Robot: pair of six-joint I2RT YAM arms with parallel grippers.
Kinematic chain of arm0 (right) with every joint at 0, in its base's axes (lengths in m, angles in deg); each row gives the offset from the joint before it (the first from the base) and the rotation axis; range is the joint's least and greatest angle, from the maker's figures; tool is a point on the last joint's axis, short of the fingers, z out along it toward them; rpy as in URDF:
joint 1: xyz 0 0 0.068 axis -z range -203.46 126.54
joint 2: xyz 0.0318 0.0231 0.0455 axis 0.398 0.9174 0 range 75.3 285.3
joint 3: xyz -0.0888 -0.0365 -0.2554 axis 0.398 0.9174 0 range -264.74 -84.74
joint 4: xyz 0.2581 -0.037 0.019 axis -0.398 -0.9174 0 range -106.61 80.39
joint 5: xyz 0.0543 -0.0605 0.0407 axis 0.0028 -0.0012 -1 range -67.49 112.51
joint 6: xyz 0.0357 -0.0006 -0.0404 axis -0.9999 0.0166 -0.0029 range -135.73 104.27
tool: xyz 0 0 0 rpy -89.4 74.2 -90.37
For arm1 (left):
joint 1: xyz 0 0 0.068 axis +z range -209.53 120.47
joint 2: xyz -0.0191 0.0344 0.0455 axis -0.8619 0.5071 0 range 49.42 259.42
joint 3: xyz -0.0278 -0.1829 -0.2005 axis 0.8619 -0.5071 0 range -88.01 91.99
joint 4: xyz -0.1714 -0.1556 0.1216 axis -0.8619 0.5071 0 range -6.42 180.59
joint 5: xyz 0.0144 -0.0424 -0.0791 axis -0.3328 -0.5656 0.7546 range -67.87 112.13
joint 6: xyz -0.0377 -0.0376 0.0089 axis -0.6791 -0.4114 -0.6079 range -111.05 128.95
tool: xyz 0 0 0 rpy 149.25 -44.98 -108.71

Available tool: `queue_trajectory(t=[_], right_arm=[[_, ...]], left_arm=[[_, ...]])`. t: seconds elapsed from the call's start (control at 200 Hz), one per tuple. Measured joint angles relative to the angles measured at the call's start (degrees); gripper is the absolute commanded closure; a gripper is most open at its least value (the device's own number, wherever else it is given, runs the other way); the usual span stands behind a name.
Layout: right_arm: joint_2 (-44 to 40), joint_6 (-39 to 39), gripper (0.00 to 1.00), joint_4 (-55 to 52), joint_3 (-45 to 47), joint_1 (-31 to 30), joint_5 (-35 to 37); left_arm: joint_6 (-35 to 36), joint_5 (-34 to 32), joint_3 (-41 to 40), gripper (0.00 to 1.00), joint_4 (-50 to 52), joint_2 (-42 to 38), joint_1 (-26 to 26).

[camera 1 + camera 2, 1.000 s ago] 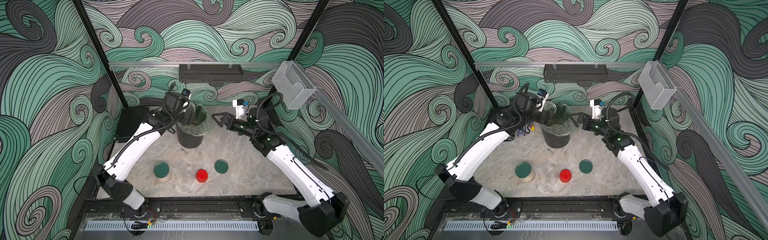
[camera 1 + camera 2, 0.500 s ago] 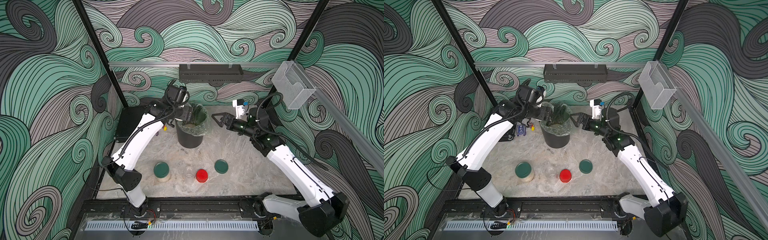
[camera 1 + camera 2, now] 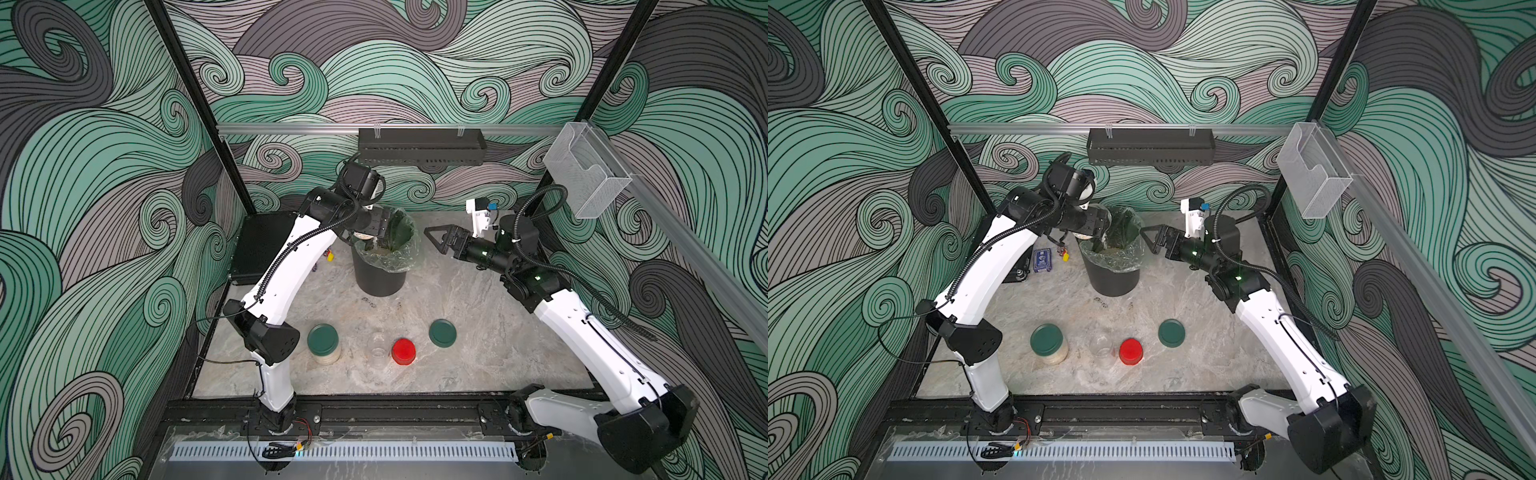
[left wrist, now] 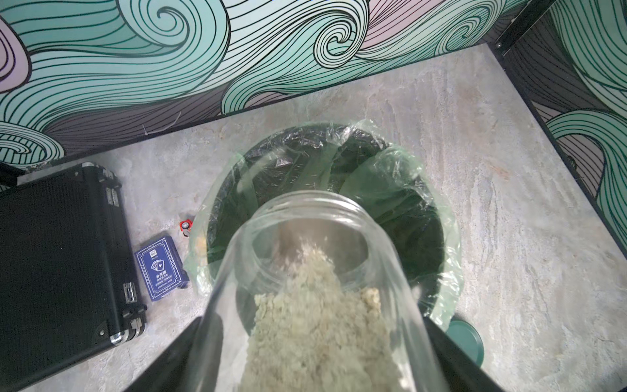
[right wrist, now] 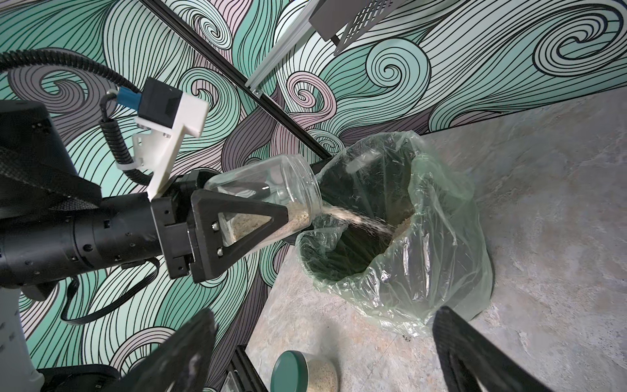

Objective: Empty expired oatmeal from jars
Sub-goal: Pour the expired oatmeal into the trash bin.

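Left gripper (image 5: 278, 201) clamps the lidless glass jar (image 5: 288, 169), tilted mouth-down over the lined black bin (image 3: 380, 279); oatmeal (image 4: 315, 305) streams from jar into bin. Right gripper (image 3: 433, 239), jaws spread and empty, hovers just beside the bin.

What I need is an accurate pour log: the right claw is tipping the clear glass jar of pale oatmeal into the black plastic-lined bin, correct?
Wrong arm. The right wrist view shows the left claw tipping the clear glass jar of pale oatmeal into the black plastic-lined bin; the right claw stands open and empty beside it.
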State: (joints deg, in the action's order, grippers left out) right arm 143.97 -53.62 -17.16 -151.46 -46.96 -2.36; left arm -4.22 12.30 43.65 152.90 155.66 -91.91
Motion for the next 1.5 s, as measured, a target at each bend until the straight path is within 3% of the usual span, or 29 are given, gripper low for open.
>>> queue_trajectory(t=[0.4,1.501], right_arm=[[0.3,0.0,0.01,0.0,0.0,0.0,-0.4],[-0.6,1.7,0.01,0.0,1.4,0.0,-0.6]], left_arm=[[-2.3,1.3,12.7,1.00,9.6,8.5,0.0],[-3.0,6.0,15.0,1.00,12.2,10.6,0.2]])
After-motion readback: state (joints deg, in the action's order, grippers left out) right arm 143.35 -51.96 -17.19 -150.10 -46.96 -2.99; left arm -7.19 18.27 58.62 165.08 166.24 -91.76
